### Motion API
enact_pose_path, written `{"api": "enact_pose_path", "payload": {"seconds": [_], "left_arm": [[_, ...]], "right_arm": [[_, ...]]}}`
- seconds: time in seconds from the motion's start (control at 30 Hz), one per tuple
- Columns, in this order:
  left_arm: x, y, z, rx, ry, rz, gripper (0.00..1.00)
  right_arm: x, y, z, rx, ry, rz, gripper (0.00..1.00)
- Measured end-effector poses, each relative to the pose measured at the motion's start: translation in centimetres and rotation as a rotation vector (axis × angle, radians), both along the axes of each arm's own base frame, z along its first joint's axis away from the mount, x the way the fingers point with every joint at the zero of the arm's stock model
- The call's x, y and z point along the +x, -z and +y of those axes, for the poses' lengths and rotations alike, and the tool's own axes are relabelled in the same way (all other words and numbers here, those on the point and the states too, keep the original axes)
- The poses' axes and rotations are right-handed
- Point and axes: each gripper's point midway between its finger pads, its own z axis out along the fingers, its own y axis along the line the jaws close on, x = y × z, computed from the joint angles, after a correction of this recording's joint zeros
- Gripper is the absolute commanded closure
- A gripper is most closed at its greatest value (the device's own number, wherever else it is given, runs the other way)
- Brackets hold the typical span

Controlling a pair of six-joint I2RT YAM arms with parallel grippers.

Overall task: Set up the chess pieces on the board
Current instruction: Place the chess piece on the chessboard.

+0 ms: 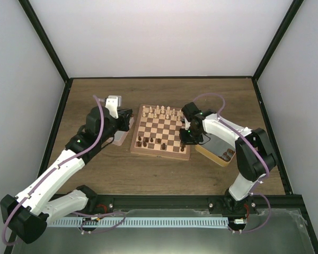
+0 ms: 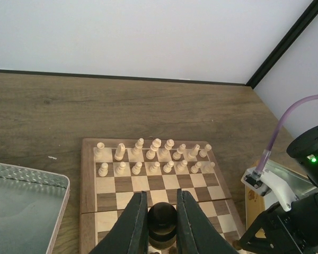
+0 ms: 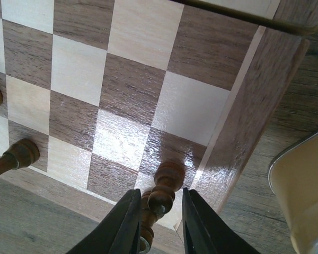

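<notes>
Two dark chessmen are being handled at once. The right gripper (image 3: 160, 191) is straddling a small dark brown turned wooden chess piece (image 3: 168, 173) that is resting base-down, it seems, on the square just behind the near right corner square of the square light-and-dark checkered wooden board (image 3: 132, 79) — its long axis is running up between the fingers (image 3: 124, 222), which are sitting slightly parted; whether they are gripping it I cannot tell. The left gripper (image 2: 161, 203) is pinching a second, round-topped dark wooden chess piece (image 2: 162, 219) tightly at the board's left side — so the right arm is looking nearer to a finished placement.
</notes>
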Motion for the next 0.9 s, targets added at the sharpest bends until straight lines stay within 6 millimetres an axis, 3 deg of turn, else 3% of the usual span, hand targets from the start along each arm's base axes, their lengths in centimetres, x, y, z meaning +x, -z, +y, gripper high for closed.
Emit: {"api": "enact_pose_path", "payload": {"seconds": [0.2, 0.3, 0.4, 0.5, 0.63, 0.8, 0.9], "left_arm": [[0.0, 0.1, -0.1, 0.0, 0.004, 0.003, 0.96], [-0.1, 0.2, -0.2, -0.003, 0.015, 0.005, 0.96], [-0.3, -0.1, -0.7, -0.018, 0.039, 0.0, 0.96], [-0.6, -0.8, -1.7, -0.057, 0.094, -0.011, 0.96], [-1.7, -1.7, -3.6, -0.149, 0.205, -0.02, 0.95], [-3.4, -2.4, -5.8, -0.28, 0.347, 0.002, 0.95], [-4.4, -2.9, -6.7, -0.346, 0.415, 0.021, 0.95]], "right_arm": [[0.7, -0.5, 0.1, -0.002, 0.018, -0.03, 0.64], [1.4, -1.9, 0.2, 0.022, 0.036, -0.085, 0.57], [2.5, -5.2, 1.4, 0.118, 0.037, -0.194, 0.54], [3.1, -10.3, 4.0, 0.326, -0.016, -0.33, 0.51], [1.2, -15.1, 7.8, 0.614, -0.174, -0.44, 0.44], [-2.6, -18.5, 12.5, 0.809, -0.407, -0.508, 0.42], [-4.3, -20.2, 14.3, 0.879, -0.519, -0.556, 0.47]]}}
